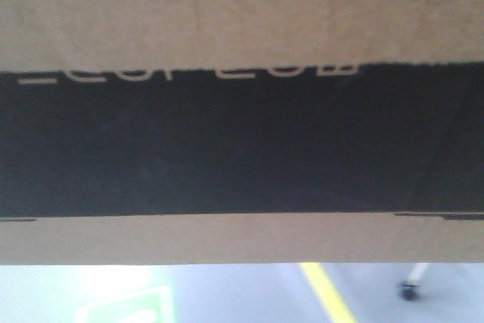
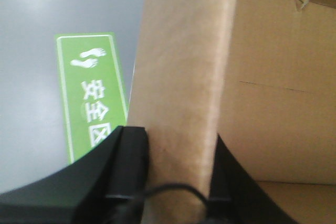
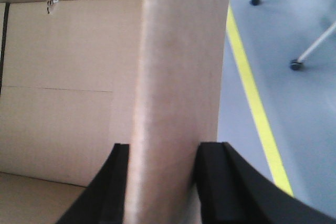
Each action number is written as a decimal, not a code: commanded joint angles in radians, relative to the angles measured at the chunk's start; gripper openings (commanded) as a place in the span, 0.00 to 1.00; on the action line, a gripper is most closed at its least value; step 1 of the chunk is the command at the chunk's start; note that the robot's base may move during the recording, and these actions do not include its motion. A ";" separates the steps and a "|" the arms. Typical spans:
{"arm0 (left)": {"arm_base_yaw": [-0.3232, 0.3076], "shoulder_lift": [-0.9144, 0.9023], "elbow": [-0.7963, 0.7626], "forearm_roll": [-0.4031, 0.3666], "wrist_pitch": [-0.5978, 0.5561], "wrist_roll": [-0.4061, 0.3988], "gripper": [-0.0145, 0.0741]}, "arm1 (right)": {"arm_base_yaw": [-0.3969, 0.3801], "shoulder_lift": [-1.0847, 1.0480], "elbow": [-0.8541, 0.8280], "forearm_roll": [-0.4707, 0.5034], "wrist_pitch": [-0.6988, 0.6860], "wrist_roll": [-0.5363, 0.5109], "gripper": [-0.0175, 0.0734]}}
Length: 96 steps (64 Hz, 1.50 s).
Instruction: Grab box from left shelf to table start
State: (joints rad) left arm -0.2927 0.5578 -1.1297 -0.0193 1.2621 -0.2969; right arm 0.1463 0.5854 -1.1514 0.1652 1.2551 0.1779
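Both arms are in on the box [image 1: 227, 13] from opposite ends, each pinching one cardboard wall. The left claw [image 2: 176, 145] is closed down onto the wall, with one black finger [image 2: 126, 166] on the outside and the other tucked inside the box. A thin dark cable [image 2: 168, 188] loops across right in front of it. The right claw [image 3: 164, 150] has the same deal: its fingers [image 3: 212, 182] are squeezed flat against both faces of the wall, box interior on one side and open floor on the other. Neither wrist view shows the arms themselves, only the finger ends.

The box sits jammed right up against the front camera, so it fills nearly the whole view and its side edges are cut off. You get the brown top strip, the big black panel [image 1: 242, 141] and another brown strip below. The pale lettering [image 1: 189, 73] is blurry and sliced along its upper half, so it's not really readable. I can't tell what the box rests on, if anything, since only floor shows under its lower edge.

The floor [image 2: 31, 51] is smooth grey with some glare. There's a green floor sign [image 2: 92, 93] with white footprints and Chinese characters, a yellow line [image 3: 252, 93], and a couple of caster wheels [image 3: 295, 65] on pale legs off past the right claw.
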 commanded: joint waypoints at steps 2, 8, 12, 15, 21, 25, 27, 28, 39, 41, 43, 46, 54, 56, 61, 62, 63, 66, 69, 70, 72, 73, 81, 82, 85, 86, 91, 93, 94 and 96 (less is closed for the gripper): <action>0.001 -0.004 -0.041 -0.068 0.070 -0.039 0.15 | -0.007 0.005 -0.026 -0.034 0.025 -0.005 0.22; 0.001 -0.004 -0.041 -0.068 0.070 -0.039 0.15 | -0.007 0.005 -0.026 -0.034 0.025 -0.005 0.22; 0.001 -0.004 -0.041 -0.068 0.070 -0.039 0.15 | -0.007 0.005 -0.026 -0.034 0.025 -0.005 0.22; 0.001 -0.004 -0.041 -0.068 0.070 -0.039 0.15 | -0.007 0.005 -0.026 -0.034 0.025 -0.005 0.22; 0.001 -0.004 -0.041 -0.068 0.070 -0.039 0.15 | -0.007 0.005 -0.026 -0.034 0.025 -0.005 0.22; 0.001 -0.004 -0.041 -0.068 0.070 -0.039 0.15 | -0.007 0.005 -0.026 -0.034 0.025 -0.005 0.22; 0.001 -0.004 -0.041 -0.068 0.070 -0.039 0.15 | -0.007 0.005 -0.026 -0.034 0.025 -0.005 0.22; 0.001 -0.004 -0.041 -0.068 0.070 -0.039 0.15 | -0.007 0.005 -0.026 -0.034 0.025 -0.005 0.22; 0.001 -0.004 -0.041 -0.068 0.070 -0.039 0.15 | -0.007 0.005 -0.026 -0.034 0.025 -0.005 0.22; 0.001 -0.004 -0.041 -0.068 0.070 -0.039 0.15 | -0.007 0.005 -0.026 -0.034 0.025 -0.005 0.22; 0.001 -0.004 -0.041 -0.068 0.070 -0.039 0.15 | -0.007 0.005 -0.026 -0.034 0.025 -0.005 0.22; 0.001 -0.004 -0.041 -0.068 0.070 -0.039 0.15 | -0.007 0.005 -0.026 -0.034 0.025 -0.005 0.22; 0.001 -0.004 -0.041 -0.068 0.070 -0.039 0.15 | -0.007 0.005 -0.026 -0.034 0.025 -0.005 0.22; 0.001 -0.004 -0.041 -0.068 0.070 -0.039 0.15 | -0.007 0.005 -0.026 -0.034 0.025 -0.005 0.22; 0.001 -0.004 -0.041 -0.068 0.070 -0.039 0.15 | -0.007 0.005 -0.026 -0.034 0.025 -0.005 0.22; 0.001 -0.004 -0.041 -0.068 0.070 -0.039 0.15 | -0.007 0.005 -0.026 -0.034 0.025 -0.005 0.22; 0.001 -0.004 -0.041 -0.068 0.070 -0.039 0.15 | -0.007 0.005 -0.026 -0.034 0.025 -0.005 0.22; 0.001 -0.004 -0.041 -0.068 0.070 -0.039 0.15 | -0.007 0.005 -0.026 -0.034 0.025 -0.005 0.22; 0.001 -0.004 -0.041 -0.068 0.070 -0.039 0.15 | -0.007 0.005 -0.026 -0.034 0.025 -0.005 0.22; 0.001 -0.004 -0.041 -0.068 0.070 -0.039 0.15 | -0.007 0.005 -0.026 -0.034 0.025 -0.005 0.22; 0.001 -0.004 -0.041 -0.068 0.070 -0.039 0.15 | -0.007 0.005 -0.026 -0.034 0.025 -0.005 0.22; 0.001 -0.004 -0.041 -0.068 0.070 -0.039 0.15 | -0.007 0.005 -0.026 -0.034 0.025 -0.005 0.22; 0.001 -0.004 -0.041 -0.068 0.070 -0.039 0.15 | -0.007 0.005 -0.026 -0.034 0.025 -0.005 0.22; 0.001 -0.004 -0.041 -0.068 0.070 -0.039 0.15 | -0.007 0.005 -0.026 -0.034 0.025 -0.005 0.22; 0.001 -0.004 -0.041 -0.068 0.070 -0.039 0.15 | -0.007 0.005 -0.026 -0.034 0.025 -0.005 0.22; 0.001 -0.004 -0.041 -0.068 0.070 -0.039 0.15 | -0.007 0.005 -0.026 -0.034 0.025 -0.005 0.22; 0.001 -0.004 -0.041 -0.068 0.070 -0.039 0.15 | -0.007 0.005 -0.026 -0.034 0.025 -0.005 0.22; 0.001 -0.004 -0.041 -0.068 0.070 -0.039 0.15 | -0.007 0.005 -0.026 -0.034 0.025 -0.005 0.22; 0.001 -0.004 -0.041 -0.068 0.070 -0.039 0.15 | -0.007 0.005 -0.026 -0.034 0.025 -0.005 0.22; 0.001 -0.004 -0.041 -0.068 0.070 -0.039 0.15 | -0.007 0.005 -0.026 -0.034 0.025 -0.005 0.22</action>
State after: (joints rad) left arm -0.2927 0.5578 -1.1297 -0.0215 1.2621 -0.2969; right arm 0.1463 0.5854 -1.1514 0.1635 1.2551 0.1779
